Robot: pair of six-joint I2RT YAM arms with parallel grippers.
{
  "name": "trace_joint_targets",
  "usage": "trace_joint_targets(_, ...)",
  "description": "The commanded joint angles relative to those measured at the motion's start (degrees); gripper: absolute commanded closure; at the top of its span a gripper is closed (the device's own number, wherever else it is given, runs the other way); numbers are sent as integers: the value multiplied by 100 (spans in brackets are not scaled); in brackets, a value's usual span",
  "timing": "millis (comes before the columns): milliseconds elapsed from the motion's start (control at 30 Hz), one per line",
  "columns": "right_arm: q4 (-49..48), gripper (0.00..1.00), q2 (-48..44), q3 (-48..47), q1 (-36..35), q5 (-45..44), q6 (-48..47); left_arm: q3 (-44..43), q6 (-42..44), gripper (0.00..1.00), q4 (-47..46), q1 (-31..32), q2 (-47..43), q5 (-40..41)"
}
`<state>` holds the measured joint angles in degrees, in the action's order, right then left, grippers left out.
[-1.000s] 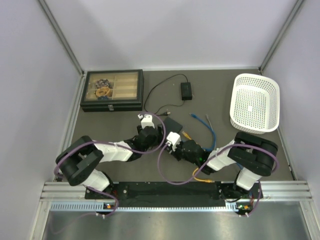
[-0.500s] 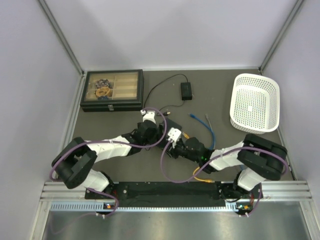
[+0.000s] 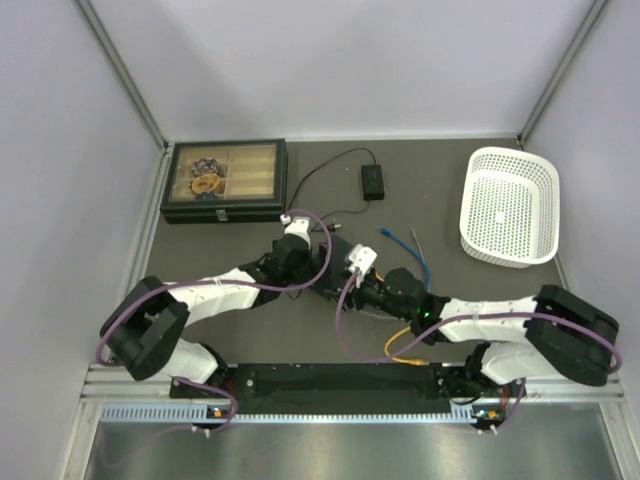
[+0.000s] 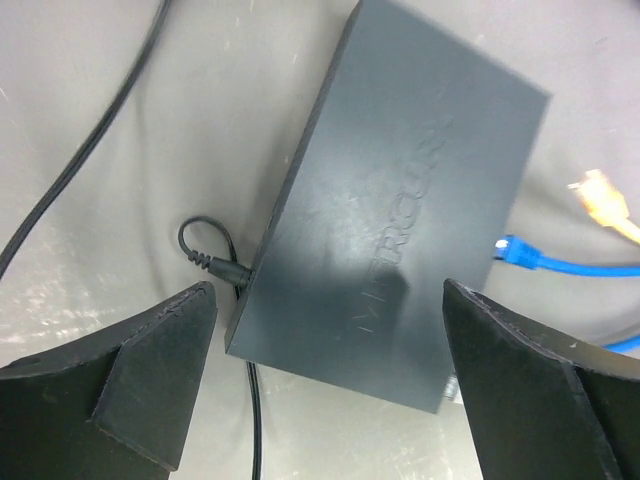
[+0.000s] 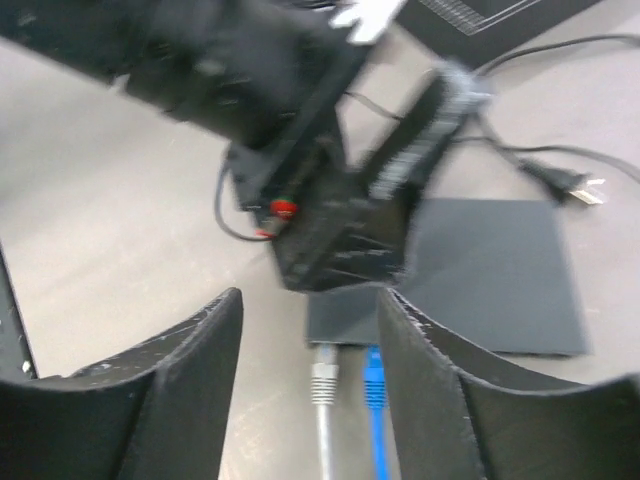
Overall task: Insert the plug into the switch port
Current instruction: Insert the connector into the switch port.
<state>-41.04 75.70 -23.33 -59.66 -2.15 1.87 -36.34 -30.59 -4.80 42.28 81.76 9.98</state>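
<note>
Both arms lifted over the last second, right arm (image 3: 490, 318) stretched across the surface (image 3: 440, 200), so you're at the insertion itself. White basket (image 3: 508, 205) shows nothing inside; compartment case (image 3: 225, 213) holds small brownish bits in its left cells. Left end effector (image 4: 325, 295) hangs, fingers apart, over the dark grey switch (image 4: 400, 200); right end effector (image 5: 310, 300) also apart, gripping nothing. Blue plug (image 5: 372, 385) and grey plug (image 5: 322, 382) meet the switch's port edge; seated or not, can't tell.
</note>
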Motion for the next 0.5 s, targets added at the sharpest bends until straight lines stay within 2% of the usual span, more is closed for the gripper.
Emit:
trace_joint_targets(0,945,41,-818,-75,305,-233,42,-58,264,1,-30,-53,-572,31)
trace_joint_targets(200,2001,39,-1584,48,841,-374,50,92,334,1,-206,-132,-1143,109)
trace_joint_targets(400,2302,40,-2024,338,1711,-145,182,250,404,1,-346,-203,-1819,337)
trace_joint_targets(467,2136,45,-1946,478,1860,-58,191,294,466,1,-346,-212,-2074,426)
